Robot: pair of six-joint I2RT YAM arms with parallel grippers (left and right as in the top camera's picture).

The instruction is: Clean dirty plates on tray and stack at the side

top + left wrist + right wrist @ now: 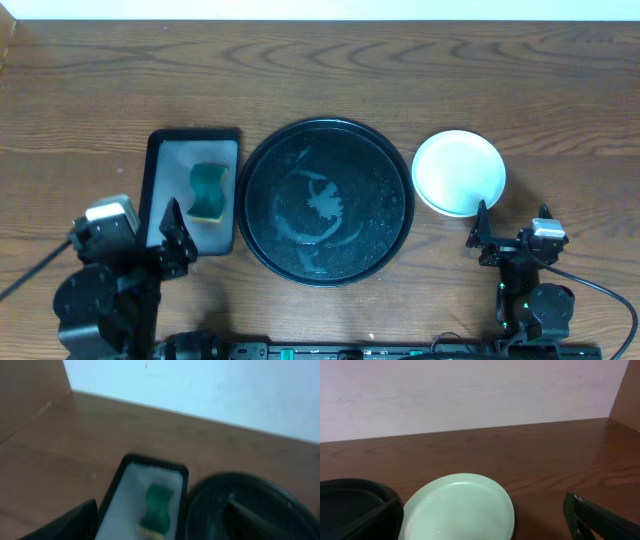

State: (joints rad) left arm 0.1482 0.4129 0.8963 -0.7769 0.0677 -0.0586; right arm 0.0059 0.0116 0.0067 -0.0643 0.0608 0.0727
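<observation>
Left wrist: sponge (159,505); right wrist: plates (460,510)

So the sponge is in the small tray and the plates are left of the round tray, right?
No: the plates sit right of the round black tray, as the overhead view shows. The green sponge is in the small rectangular tray.

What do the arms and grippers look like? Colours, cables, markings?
Both black, with rounded joint housings; left arm and right arm each carry a small pale grey block at the wrist and trail a black cable outward. Small green lights glow low on the right arm. Black tapered fingers on left gripper and right gripper. No markings readable.
</observation>
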